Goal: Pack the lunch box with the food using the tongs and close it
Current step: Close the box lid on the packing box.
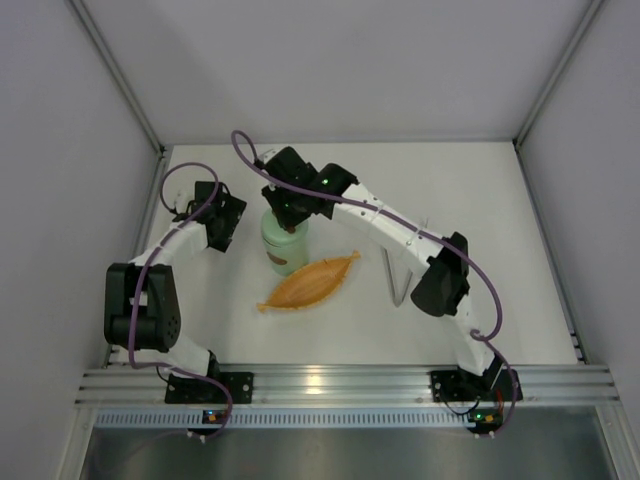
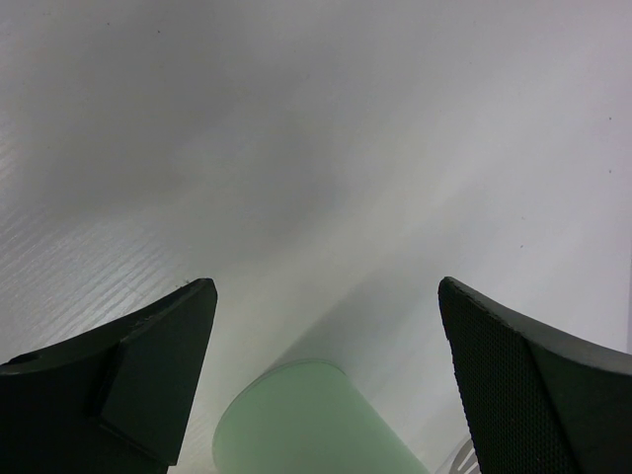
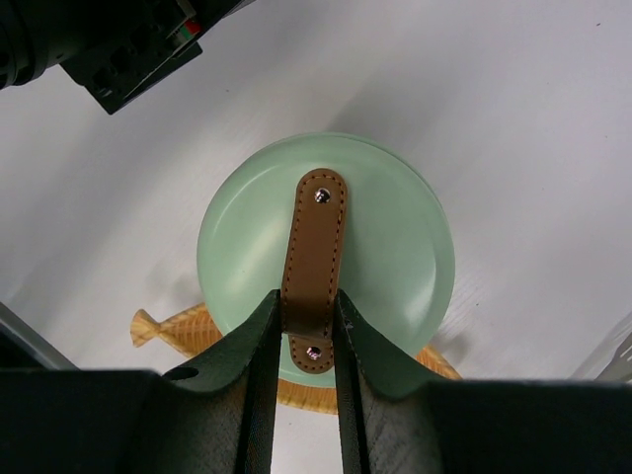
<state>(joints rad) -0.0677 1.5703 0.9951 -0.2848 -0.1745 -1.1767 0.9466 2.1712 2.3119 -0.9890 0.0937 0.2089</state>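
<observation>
Lunch box (image 1: 284, 250): a small mint-green round tub, upright at the far edge of the orange leaf tray (image 1: 312, 283), toward the tray's left half. Whether the two touch cannot be told.
Lid (image 3: 395, 257): a matching mint-green disc, smooth with a faint sheen. It covers the tub's mouth, and the tray shows past its near rim. Whether it is pressed fully home cannot be told.
Handle (image 3: 316, 227): a brown strap with stitched edges, riveted at each end, running across the lid's middle.
Right gripper (image 3: 301, 316): pressed together on the strap near its closer rivet, directly over the tub, beyond the tray's far edge.
Left gripper (image 2: 326, 296): spread wide with nothing between its fingers, off to the left of the tray and beyond it. The tub's green side shows low in its view.
Tongs (image 1: 398, 278): lying flat just right of the tray's pointed tip, apart from it.
Food: no pieces show in any view; probably under the lid.
Handling: likely light, stiff plastic with slick sides, so an off-centre push could slide or tip the tub. The strap looks soft and may let the lid tilt.
Best hold: the strap at its middle for the lid, and wide jaws across the tub's sides to steady it.
</observation>
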